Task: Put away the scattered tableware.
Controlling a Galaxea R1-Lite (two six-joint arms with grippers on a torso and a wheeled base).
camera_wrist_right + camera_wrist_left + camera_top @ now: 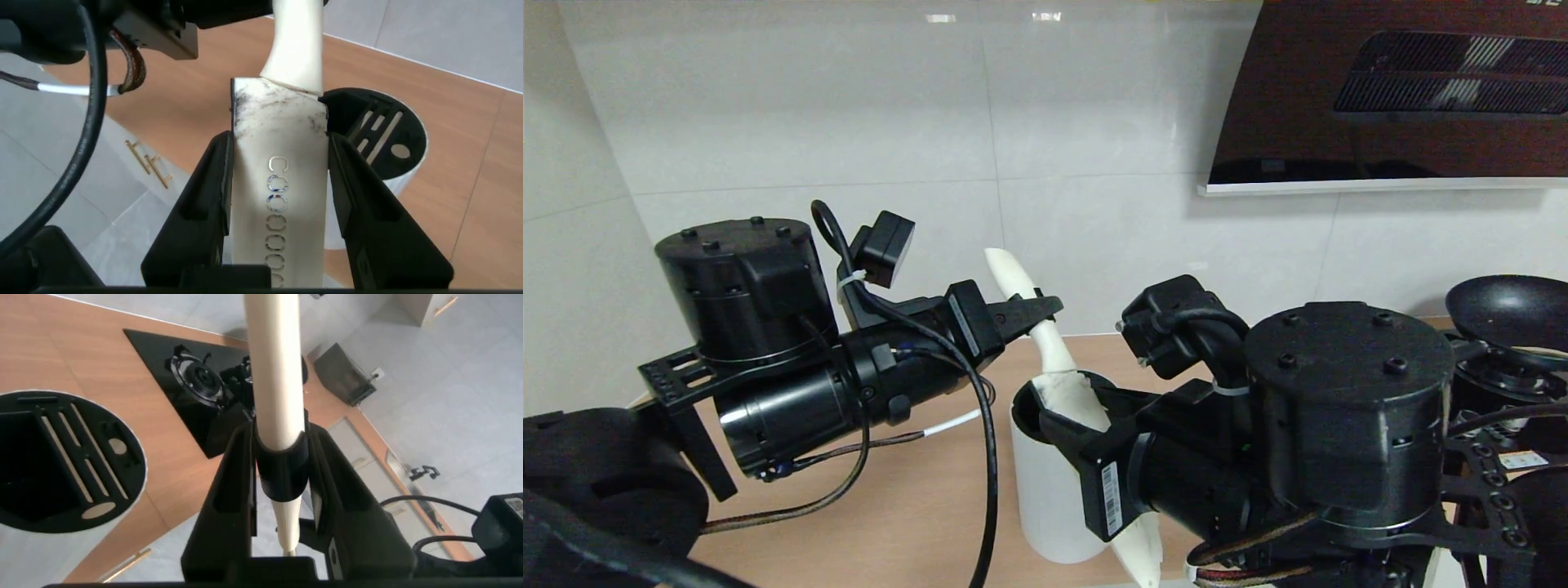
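- Left jaws are closed on the round handle of the white knife (1055, 349), near its upper end.
- Right jaws are clamped on the wide, flat part of the same knife (274, 192), one finger on each edge.
- In the centre of the head view the knife slants steeply, its handle tip towards the tiled wall and its blade low in the frame.
- A white cylindrical utensil holder (1045, 498) stands on the wooden bench (890, 523) at lower centre, under the knife; whether they touch cannot be told.
- The left wrist view shows the handle (274, 376) above a black gas hob (196, 376).
- A black wok (1511, 306) sits at the right edge.
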